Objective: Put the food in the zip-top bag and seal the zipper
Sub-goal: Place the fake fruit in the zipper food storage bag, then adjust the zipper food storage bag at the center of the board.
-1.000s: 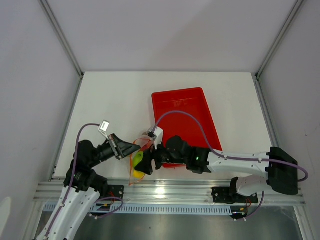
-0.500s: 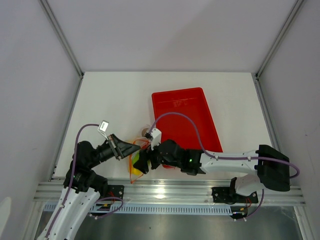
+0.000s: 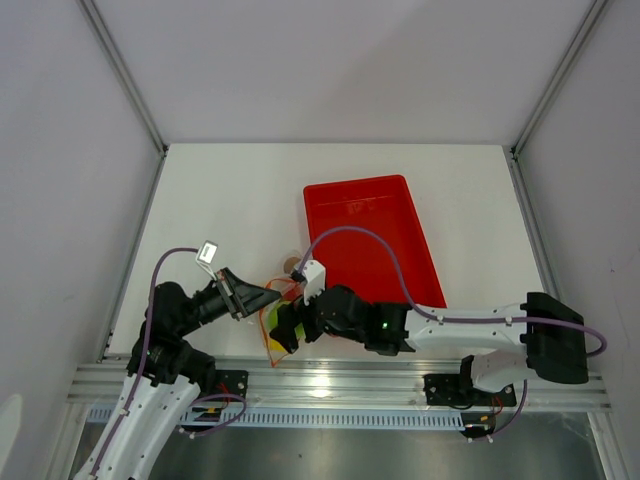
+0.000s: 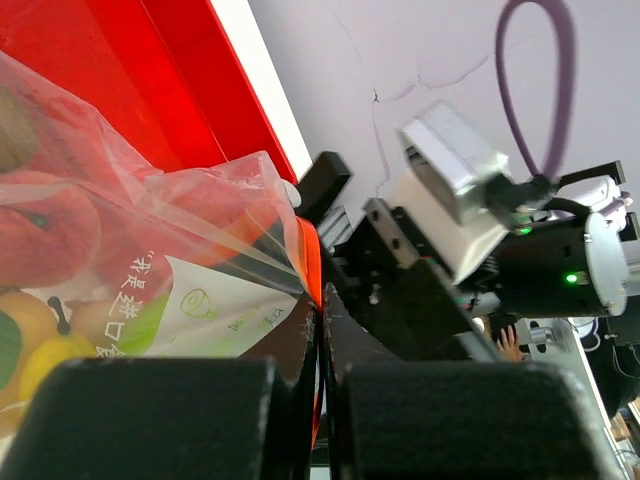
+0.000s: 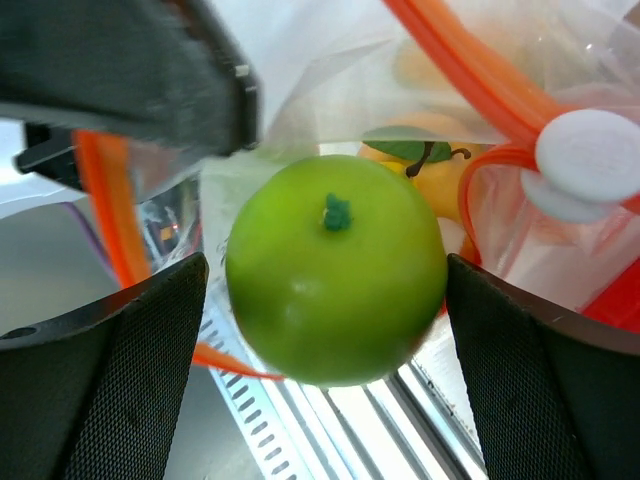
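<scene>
From above, my left end effector (image 3: pixel 266 297) pinches the bag (image 3: pixel 268 342) by its rim, near the red tray (image 3: pixel 372 215) on the bench (image 3: pixel 220 200). My right end effector (image 3: pixel 284 326) is right opposite, at the bag's mouth. On the left wrist camera, the fingers are pressed together on the orange zipper (image 4: pixel 312 262), with fruit (image 4: pixel 40 330) visible through the plastic beyond. On the right wrist camera, both fingers (image 5: pixel 100 380) are open around the green apple (image 5: pixel 335 265), and the zipper loops just past it.

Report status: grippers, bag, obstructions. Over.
Left gripper shut on orange-red zipper strip of clear crinkly plastic bag. Right gripper: green toy apple between jaws at bag mouth, not gripped. Nothing blocking.
</scene>
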